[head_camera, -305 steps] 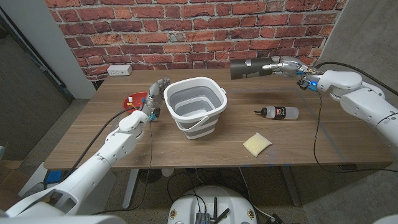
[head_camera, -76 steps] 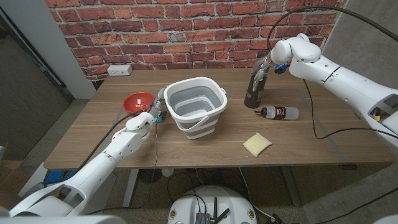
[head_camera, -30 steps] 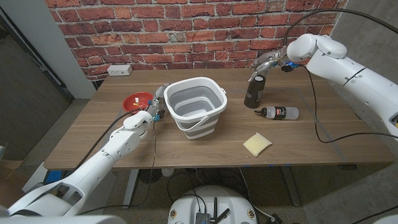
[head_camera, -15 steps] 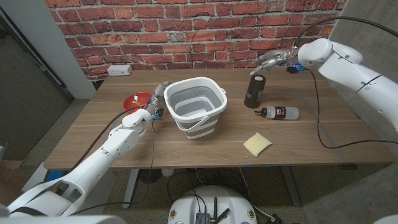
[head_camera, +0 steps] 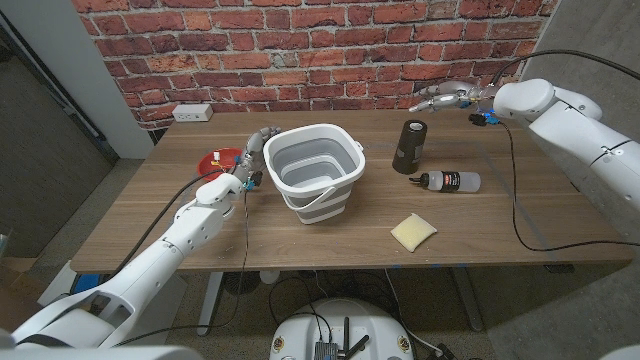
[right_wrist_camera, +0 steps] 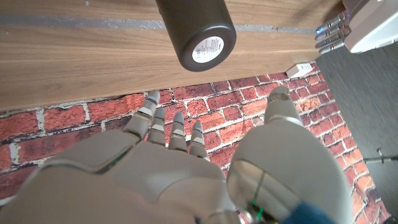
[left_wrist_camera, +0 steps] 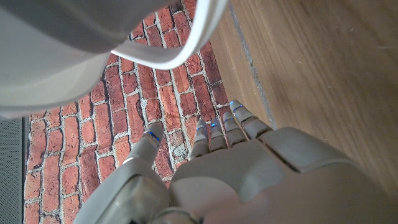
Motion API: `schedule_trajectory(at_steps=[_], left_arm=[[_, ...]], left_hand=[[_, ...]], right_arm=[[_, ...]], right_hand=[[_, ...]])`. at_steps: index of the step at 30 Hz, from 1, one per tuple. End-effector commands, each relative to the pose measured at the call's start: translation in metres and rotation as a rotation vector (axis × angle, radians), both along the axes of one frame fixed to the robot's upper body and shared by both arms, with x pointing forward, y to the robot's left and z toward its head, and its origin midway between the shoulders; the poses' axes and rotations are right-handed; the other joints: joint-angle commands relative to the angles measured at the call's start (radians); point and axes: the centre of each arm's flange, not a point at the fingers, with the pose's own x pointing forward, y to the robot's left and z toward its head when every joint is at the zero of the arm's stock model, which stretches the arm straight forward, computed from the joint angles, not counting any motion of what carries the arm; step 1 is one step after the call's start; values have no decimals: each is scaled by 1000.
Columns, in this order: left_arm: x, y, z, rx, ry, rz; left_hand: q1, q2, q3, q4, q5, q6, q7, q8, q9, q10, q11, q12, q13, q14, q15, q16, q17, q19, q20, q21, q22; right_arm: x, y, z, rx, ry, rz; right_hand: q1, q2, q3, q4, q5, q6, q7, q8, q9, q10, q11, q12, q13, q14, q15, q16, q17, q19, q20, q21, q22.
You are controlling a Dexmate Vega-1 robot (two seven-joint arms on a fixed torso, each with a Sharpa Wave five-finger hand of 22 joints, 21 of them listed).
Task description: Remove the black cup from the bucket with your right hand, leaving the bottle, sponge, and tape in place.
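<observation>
While the right hand (head_camera: pixel 443 97) hung over the far right part of the table (head_camera: pixel 150 220) with its fingers stretched out and holding nothing, the black cup (head_camera: pixel 408 147) stood on the wood well clear of the bucket (head_camera: pixel 313 170), to the bucket's right and toward the far edge. It sat upside down with its long axis vertical, flat base pointing up; the right wrist view caught that base end-on, with a round white label (right_wrist_camera: pixel 209 45) stuck on it, though the print was way too small to read. The hand was up and just beyond the cup's top, not touching it. Just on the near side of the cup lay the bottle (head_camera: pixel 451 181) on its side, long axis running along the table's length, black cap toward the cup's side and a dark band around its clear body; couldn't make out any writing there either. A yellow sponge (head_camera: pixel 413 231) lay flat closer to the near edge. The white and grey bucket stood upright around the middle of the table. The left hand (head_camera: pixel 254 158) was up against the bucket's left wall, fingers straight and close together, gripping nothing as far as I could see. A red bowl (head_camera: pixel 220 159) sat just beyond it, toward the far left corner.
</observation>
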Motion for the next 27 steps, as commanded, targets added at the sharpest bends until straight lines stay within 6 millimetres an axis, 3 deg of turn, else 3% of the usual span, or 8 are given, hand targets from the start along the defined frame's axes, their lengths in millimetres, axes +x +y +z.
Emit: schedule_trajectory(at_steps=[1,12,16,27], left_arm=[[1,-7,5,-6,-22,6],[-1,-1,-2,-58,-52,37],[-1,2,-1,-46,-57,48],[0,2,2,-48,-50,46]], left_hand=[[2,56,8,-4,-1,6,2,6,5,6,0,1,3,-1,-1,-2,-1,5,-42,2,4],[2,54,9,-7,-2,1,2,4,5,1,-1,-1,3,-5,1,-3,0,0,-43,0,4],[3,54,9,-8,-2,1,2,4,5,1,-1,-1,3,-6,0,-3,-1,0,-43,0,4],[4,52,10,-11,-3,-1,-1,3,5,0,-2,-2,3,-7,-2,-3,-1,-1,-45,1,4]], right_arm=[[4,-28,-29,247,-23,67],[13,-35,-52,369,-16,93],[17,-37,-59,413,-26,103],[27,-41,-79,550,-55,147]], right_hand=[[-18,0,-8,5,4,-7,1,-4,0,-1,-6,-1,-5,-7,-7,-4,-3,-5,-3,3,1],[-71,3,-26,27,2,-4,-1,-6,-3,-3,-20,-1,-27,-17,-26,-2,-13,-19,-21,6,0],[-107,15,-36,43,1,-1,-3,-6,-5,8,-28,3,-44,-23,-66,-1,-21,-27,-49,8,0],[-148,17,-51,58,2,14,-7,-3,-7,30,-38,8,-65,-2,-71,10,-32,-2,-57,18,-1]])
